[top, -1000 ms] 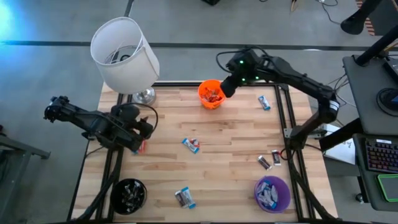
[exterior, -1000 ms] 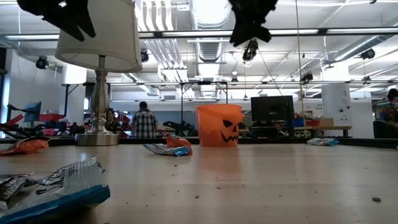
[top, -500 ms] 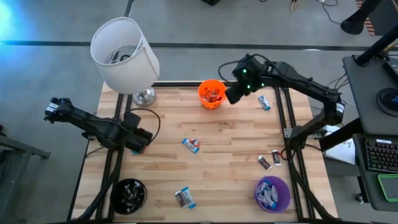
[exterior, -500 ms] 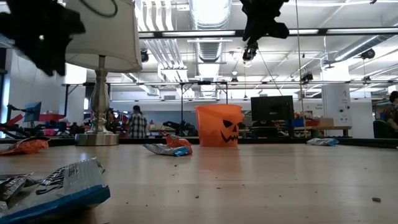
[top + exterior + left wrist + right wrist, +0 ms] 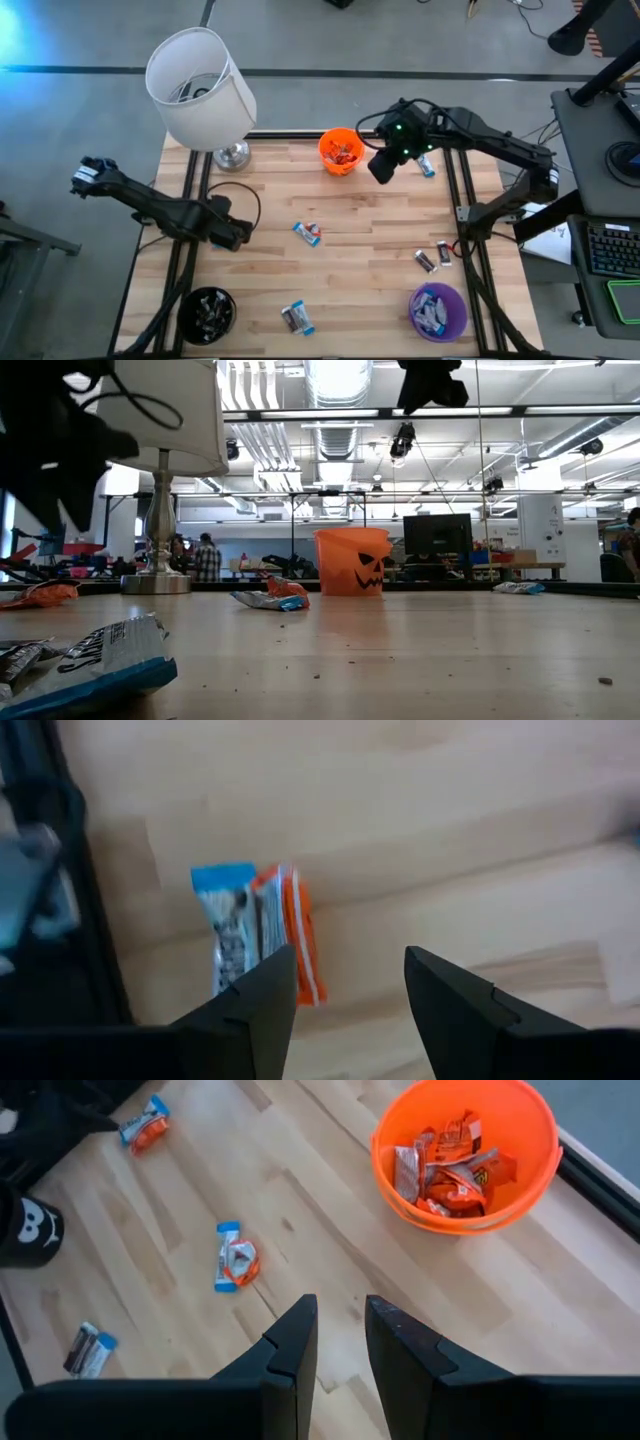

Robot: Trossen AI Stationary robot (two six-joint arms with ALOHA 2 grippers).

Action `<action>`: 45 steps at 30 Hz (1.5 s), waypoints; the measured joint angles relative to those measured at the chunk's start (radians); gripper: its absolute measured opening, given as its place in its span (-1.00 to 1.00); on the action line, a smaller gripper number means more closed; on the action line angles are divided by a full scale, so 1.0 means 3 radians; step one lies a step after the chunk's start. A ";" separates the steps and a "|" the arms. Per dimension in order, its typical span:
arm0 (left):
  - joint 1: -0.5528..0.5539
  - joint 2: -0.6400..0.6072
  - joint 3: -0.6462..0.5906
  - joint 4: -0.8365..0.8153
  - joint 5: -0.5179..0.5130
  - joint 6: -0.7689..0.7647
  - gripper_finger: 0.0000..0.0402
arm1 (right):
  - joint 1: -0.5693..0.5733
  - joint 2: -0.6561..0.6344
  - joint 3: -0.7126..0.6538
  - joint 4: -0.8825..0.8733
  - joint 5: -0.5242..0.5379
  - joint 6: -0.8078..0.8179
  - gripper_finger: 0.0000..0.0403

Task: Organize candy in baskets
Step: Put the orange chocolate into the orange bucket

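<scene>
My left gripper is open and points steeply down over the table's left edge. A pair of candies, one blue-white and one orange, lies flat on the wood just beside one of its fingers. My right gripper hangs high beside the orange basket, slightly open, with nothing between the fingers. That basket holds several orange-wrapped candies. The black basket stands at the near left and the purple basket at the near right. Loose candies lie at mid-table, near the front, and on the right.
A white-shaded lamp stands on its metal foot at the far left corner. The black frame rails run along both table sides. Bare wood lies between the scattered candies.
My left gripper has sunk toward the table at the left edge, tipping further downward and rolling at the wrist, and has stayed open. My right gripper has drifted from beside the orange basket toward the table's front and slightly right, at the same height.
</scene>
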 joint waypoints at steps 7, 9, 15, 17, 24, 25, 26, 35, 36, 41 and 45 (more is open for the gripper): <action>0.0004 0.0011 -0.0193 0.0206 0.0160 -0.0171 -0.16 | -0.0003 -0.0130 0.0000 -0.0011 0.0000 -0.0142 -0.61; 0.0004 0.0011 -0.0207 0.0210 0.0160 -0.0172 -0.16 | -0.0002 -0.0157 0.0000 -0.0008 -0.0001 -0.0147 -0.61; 0.0020 0.0011 -0.0296 0.0258 0.0145 -0.0181 -0.16 | -0.0003 -0.0193 0.0000 -0.0002 0.0001 -0.0149 -0.61; 0.0037 0.0011 -0.0327 0.0300 0.0135 -0.0182 -0.16 | -0.0003 -0.0192 0.0000 0.0014 0.0001 -0.0148 -0.61; 0.0115 0.0013 -0.0467 0.0475 0.0123 -0.0142 -0.16 | -0.0002 -0.0172 0.0000 0.0020 0.0002 -0.0155 -0.61; 0.0129 0.0013 -0.0483 0.0498 0.0123 -0.0126 -0.16 | -0.0002 -0.0172 0.0000 0.0020 0.0001 -0.0155 -0.61; 0.0143 0.0013 -0.0501 0.0525 0.0123 -0.0113 -0.16 | -0.0002 -0.0172 0.0000 0.0020 0.0002 -0.0155 -0.61; 0.0252 0.0119 -0.0623 0.0689 0.0123 -0.0082 -0.16 | 0.0005 -0.0172 0.0000 0.0019 0.0002 -0.0149 -0.61; 0.0264 0.0171 -0.0623 0.0689 0.0123 -0.0082 -0.16 | 0.0005 -0.0172 0.0000 0.0019 0.0002 -0.0149 -0.61; 0.0306 0.0494 -0.0623 0.0702 0.0265 -0.0080 -0.16 | 0.0005 -0.0173 0.0000 0.0019 0.0002 -0.0149 -0.61; 0.0306 0.0726 -0.0602 0.0798 0.0323 0.0027 -0.21 | 0.0005 -0.0177 0.0000 0.0018 0.0002 -0.0149 -0.61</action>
